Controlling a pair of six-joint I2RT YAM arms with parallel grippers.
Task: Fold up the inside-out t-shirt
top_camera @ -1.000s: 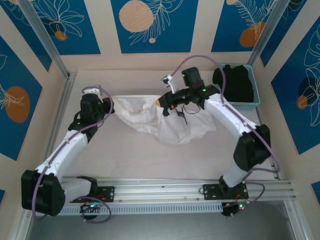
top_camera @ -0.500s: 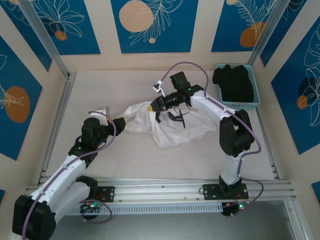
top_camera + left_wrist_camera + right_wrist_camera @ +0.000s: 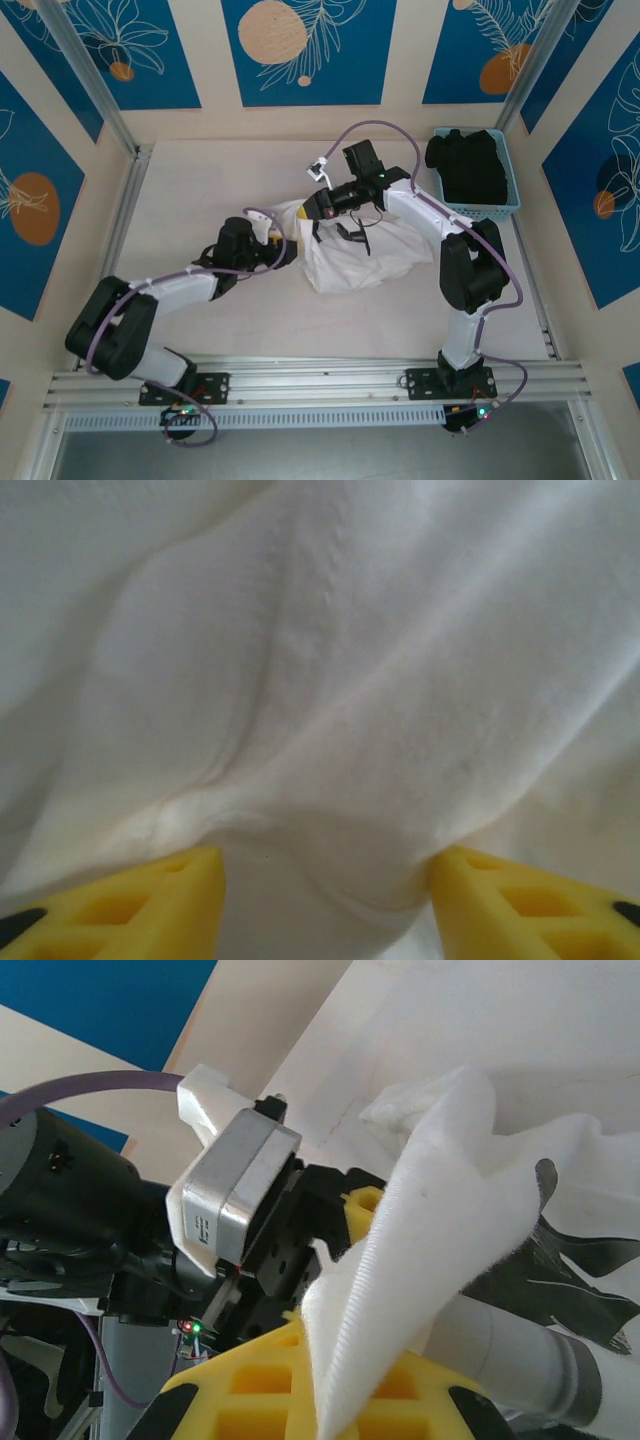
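The inside-out t-shirt (image 3: 360, 255) lies bunched and wrinkled in the middle of the table, white with a dark print showing through. My right gripper (image 3: 312, 208) hovers over its upper left part, shut on a ribbed edge of the t-shirt (image 3: 450, 1190) that rises from between the yellow fingers (image 3: 260, 1390). A little above the table, my left gripper (image 3: 288, 245) presses into the shirt's left edge. In the left wrist view its jaws (image 3: 325, 875) stand apart, with a soft fold of the white cloth (image 3: 330, 680) bulging between the yellow fingertips (image 3: 150, 900).
A light blue basket (image 3: 512, 175) at the back right holds a black garment (image 3: 470, 160). Metal rails run along the left side and the near edge. In the right wrist view the left arm's wrist block (image 3: 235, 1210) sits close behind the held cloth.
My left gripper let go of the shirt's left end, drew back, then came in to the bunched shirt's left edge with jaws apart. The shirt has gathered rightward. The right gripper kept its hold.
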